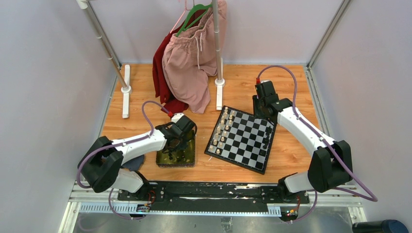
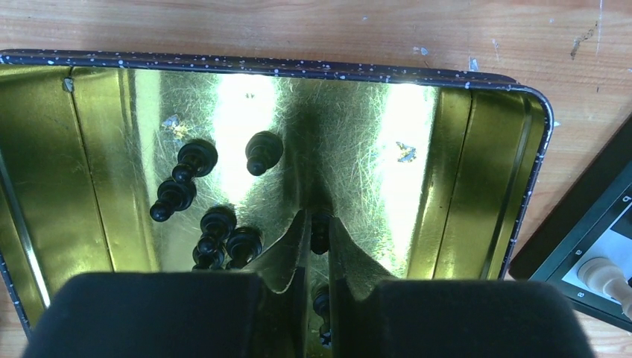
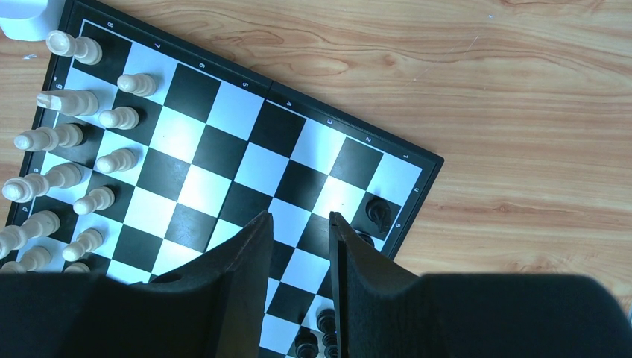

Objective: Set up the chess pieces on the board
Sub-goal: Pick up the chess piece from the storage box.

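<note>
The left gripper (image 1: 176, 145) reaches down into the tray (image 1: 161, 162), which lies on the table (image 1: 291, 87) left of the board. Its fingers (image 2: 294, 246) are pinched on one black piece (image 2: 320, 233) at the tray floor. Several loose black pieces (image 2: 195, 158) lie just left of it. The board (image 1: 243, 141) sits skewed, near the tray but not touching it. White pieces (image 1: 222, 130) fill two rows along its left edge, and a few black pieces (image 1: 266, 137) stand along its right edge. The right gripper (image 1: 261, 110) hangs over the board's far right corner, fingers (image 3: 250, 246) apart with nothing between them.
</note>
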You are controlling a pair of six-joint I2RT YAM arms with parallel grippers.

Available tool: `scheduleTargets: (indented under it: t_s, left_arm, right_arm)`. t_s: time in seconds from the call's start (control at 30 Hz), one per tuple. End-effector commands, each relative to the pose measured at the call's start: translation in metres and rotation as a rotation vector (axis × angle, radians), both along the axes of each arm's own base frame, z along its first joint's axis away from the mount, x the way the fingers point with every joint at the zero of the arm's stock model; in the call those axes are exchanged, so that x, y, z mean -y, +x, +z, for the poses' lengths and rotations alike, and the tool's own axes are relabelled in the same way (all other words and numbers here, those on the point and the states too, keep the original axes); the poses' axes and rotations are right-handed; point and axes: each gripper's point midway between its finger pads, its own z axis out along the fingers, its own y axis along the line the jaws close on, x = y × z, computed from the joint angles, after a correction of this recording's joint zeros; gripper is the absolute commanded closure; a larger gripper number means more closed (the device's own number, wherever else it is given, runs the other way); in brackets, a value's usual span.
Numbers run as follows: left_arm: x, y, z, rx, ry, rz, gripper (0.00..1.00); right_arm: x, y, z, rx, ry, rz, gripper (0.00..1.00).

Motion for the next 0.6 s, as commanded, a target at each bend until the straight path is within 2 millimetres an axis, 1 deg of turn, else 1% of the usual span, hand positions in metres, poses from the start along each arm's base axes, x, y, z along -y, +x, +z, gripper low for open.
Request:
scheduleTargets:
  t_s: [0.0,0.13,0.17,0.27,0.33,0.43,0.57]
  left_arm:
    - [-0.005,0.004,-0.004,0.001,0.017,0.019,0.90]
    - [-0.006,0.005,-0.001,0.005,0.026,0.019,0.96]
    - [-0.007,0.005,0.000,0.007,0.028,0.019,1.00]
    - [-0.008,0.006,0.008,0.019,0.031,0.019,1.00]
    - [-0.010,0.007,0.018,0.038,0.028,0.020,1.00]
    - [-0.011,0.010,0.040,0.080,0.023,-0.009,1.00]
    - [-0.013,0.014,0.077,0.145,0.048,-0.064,1.00]
  right_arm:
    - [0.002,-0.005,-0.006,-0.014,-0.029,0.004,0.62]
    - [0.002,-0.004,-0.005,-0.011,-0.029,0.004,0.62]
    - [0.002,-0.005,-0.005,-0.011,-0.029,0.004,0.62]
    - [0.002,-0.005,-0.004,-0.008,-0.028,0.005,0.62]
    - [0.002,-0.005,-0.002,-0.002,-0.028,0.005,0.62]
    - [0.003,-0.004,0.002,0.005,-0.027,0.003,0.62]
    - [0.005,-0.005,0.007,0.016,-0.026,-0.007,0.62]
